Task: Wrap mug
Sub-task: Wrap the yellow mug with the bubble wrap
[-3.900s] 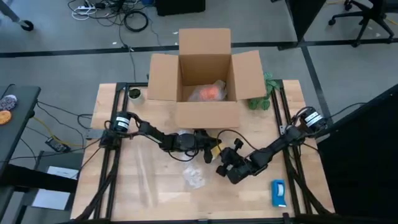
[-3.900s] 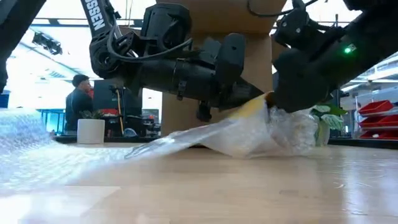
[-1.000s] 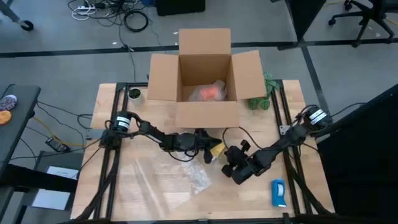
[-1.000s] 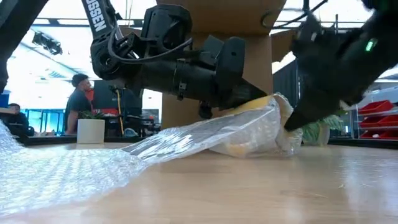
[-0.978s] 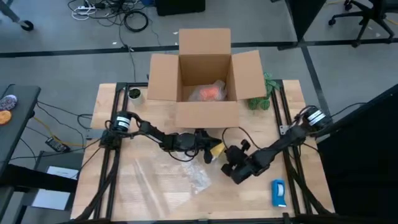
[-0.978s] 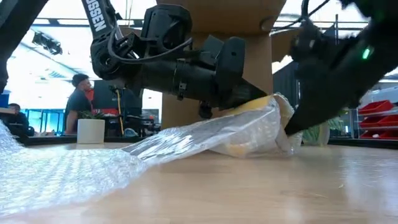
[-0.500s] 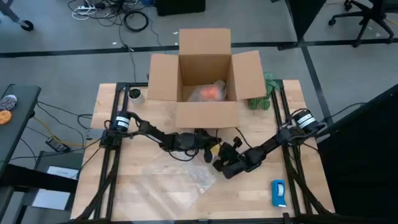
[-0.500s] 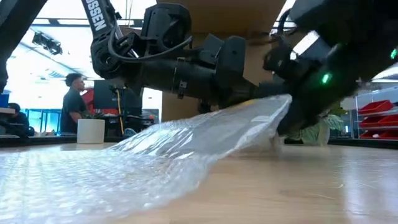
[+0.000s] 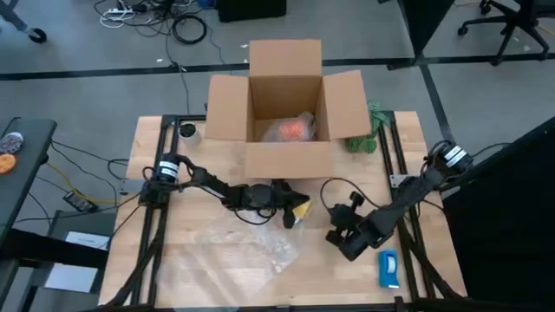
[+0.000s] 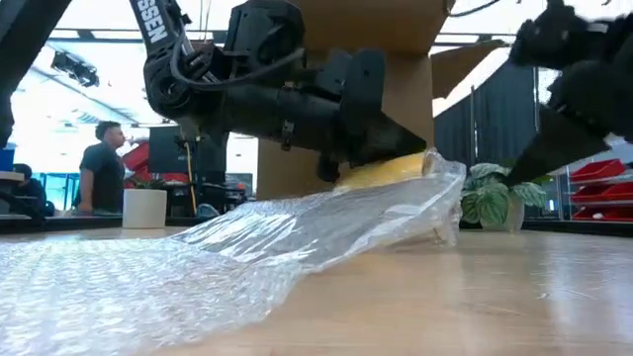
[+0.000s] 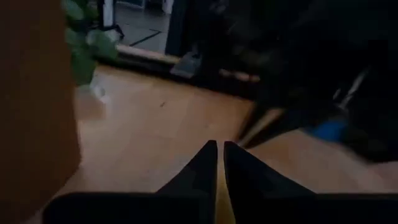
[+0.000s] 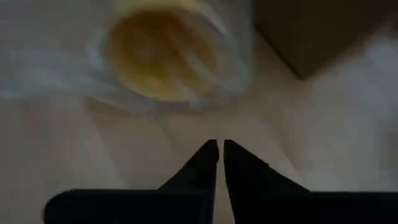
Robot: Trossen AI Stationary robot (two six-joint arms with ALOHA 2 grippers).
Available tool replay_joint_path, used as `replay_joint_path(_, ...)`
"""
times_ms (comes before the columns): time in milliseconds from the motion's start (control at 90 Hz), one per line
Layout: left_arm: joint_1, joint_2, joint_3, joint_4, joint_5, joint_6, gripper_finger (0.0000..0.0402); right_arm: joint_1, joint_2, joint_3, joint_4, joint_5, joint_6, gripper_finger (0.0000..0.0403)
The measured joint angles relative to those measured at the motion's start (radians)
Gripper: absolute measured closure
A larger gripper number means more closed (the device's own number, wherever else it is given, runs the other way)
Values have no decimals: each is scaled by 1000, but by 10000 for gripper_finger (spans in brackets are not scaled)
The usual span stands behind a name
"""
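between the left gripper's (image 9: 290, 211) fingers (image 11: 202, 165), which in the left wrist view are pressed almost together, a thin sliver of yellow shows: they pinch the wall of the mug (image 9: 301, 208), a rounded yellow piece just below the centre of the high view. in the low view this gripper (image 10: 396, 138) reaches in from the upper left and the mug (image 10: 381, 170) sits at its tip, above the tabletop. a sheet of bubble wrap (image 10: 297, 237) is draped over the mug and slopes down from it to the lower left of that frame. from above, the bubble wrap (image 9: 251, 251) spreads over the wooden table (image 9: 173, 269) in the lower middle left, its upper right edge reaching the mug.

the right gripper (image 9: 338, 234) is to the lower right of the mug in the high view, apart from it and from the wrap. its fingers (image 12: 202, 162) are closed to a narrow slit with nothing in them, and beyond them the right wrist view shows the mug (image 12: 165, 56) under the film. in the low view it (image 10: 539, 148) hangs at the right edge, above the table.

an open cardboard box (image 9: 286, 160) fills the upper centre of the high view, with an orange bundle (image 9: 293, 130) inside. a blue-and-white object (image 9: 388, 269) lies at lower right, and a green plant (image 9: 368, 130) stands at the box's right.
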Motion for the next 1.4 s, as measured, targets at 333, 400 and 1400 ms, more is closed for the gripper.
replay_joint_path(333,-41,-132,3,-126,14,9,388,-93,-4,-134,397,-12,-331,208)
replay_joint_path(400,-54,-134,3,-194,-23,10,388,-102,-4,-153,448,8,-414,185)
replay_joint_path(1400,-132,-136,6,-740,-282,15,388,-395,42,-274,1142,-228,-1199,233)
